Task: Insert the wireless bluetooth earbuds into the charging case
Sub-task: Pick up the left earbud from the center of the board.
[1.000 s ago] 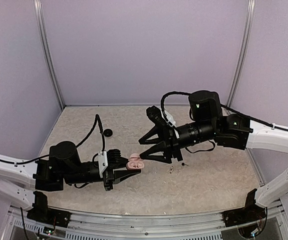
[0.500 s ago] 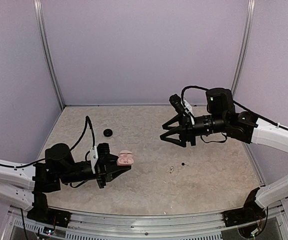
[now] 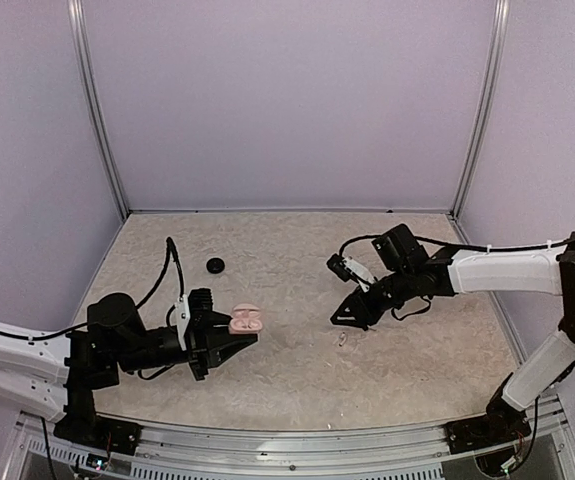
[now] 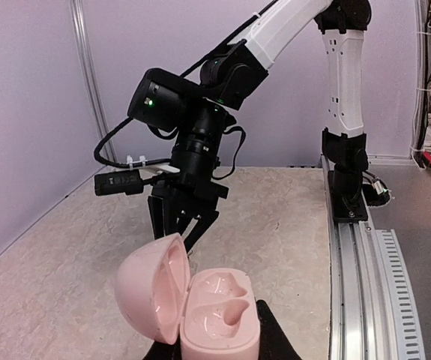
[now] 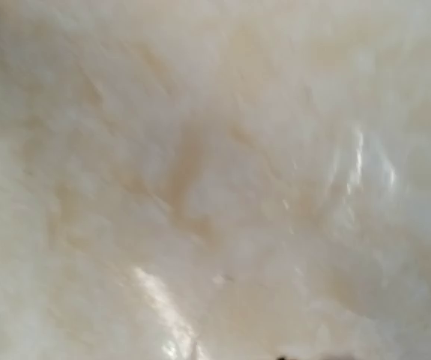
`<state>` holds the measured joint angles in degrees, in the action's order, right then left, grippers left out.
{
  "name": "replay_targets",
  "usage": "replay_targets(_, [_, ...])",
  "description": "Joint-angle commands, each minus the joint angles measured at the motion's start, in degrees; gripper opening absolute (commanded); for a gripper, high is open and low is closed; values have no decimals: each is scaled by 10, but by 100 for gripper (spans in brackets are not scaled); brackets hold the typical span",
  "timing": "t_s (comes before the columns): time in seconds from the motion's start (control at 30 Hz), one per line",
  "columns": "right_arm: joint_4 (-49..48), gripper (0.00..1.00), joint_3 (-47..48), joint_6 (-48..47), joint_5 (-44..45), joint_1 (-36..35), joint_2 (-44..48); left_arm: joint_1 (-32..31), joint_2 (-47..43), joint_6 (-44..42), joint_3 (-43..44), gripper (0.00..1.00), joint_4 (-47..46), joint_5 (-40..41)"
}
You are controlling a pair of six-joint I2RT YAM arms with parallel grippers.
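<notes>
My left gripper [image 3: 229,340] is shut on a pink charging case [image 3: 246,321] and holds it above the table at centre left. In the left wrist view the case [image 4: 219,315] has its lid open and both wells are empty. My right gripper [image 3: 341,321] points down at the table right of centre, its tips still well above a pale, tiny earbud [image 3: 342,339]. The left wrist view shows that gripper [image 4: 186,234] beyond the case, its fingers converging; the gap at the tips is unclear. The right wrist view is only a blurred close-up of the tabletop.
A small black puck [image 3: 215,265] lies on the table at the back left. Purple walls close in the back and sides. A metal rail [image 4: 365,285] runs along the near edge, with the right arm's base [image 4: 346,187] on it.
The right arm has pulled away from the case, swung right, and come down towards the earbud. The left arm has drawn the case back to the left.
</notes>
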<state>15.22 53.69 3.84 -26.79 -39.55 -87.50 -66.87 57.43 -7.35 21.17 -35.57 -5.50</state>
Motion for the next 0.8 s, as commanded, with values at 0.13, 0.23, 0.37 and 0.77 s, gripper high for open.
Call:
replay_targets(0.13, [15, 32, 7, 0, 41, 6, -76, -6, 14, -2, 0, 9, -24, 8])
replay_targets(0.23, [29, 30, 15, -6, 56, 7, -90, -8, 16, -6, 2, 9, -20, 9])
replay_targets(0.37, [40, 30, 18, -13, 66, 7, -96, -10, 16, -7, 1, 9, -19, 11])
replay_targets(0.77, [50, 32, 39, -19, 84, 5, -125, -12, 18, -12, 2, 9, -18, 14])
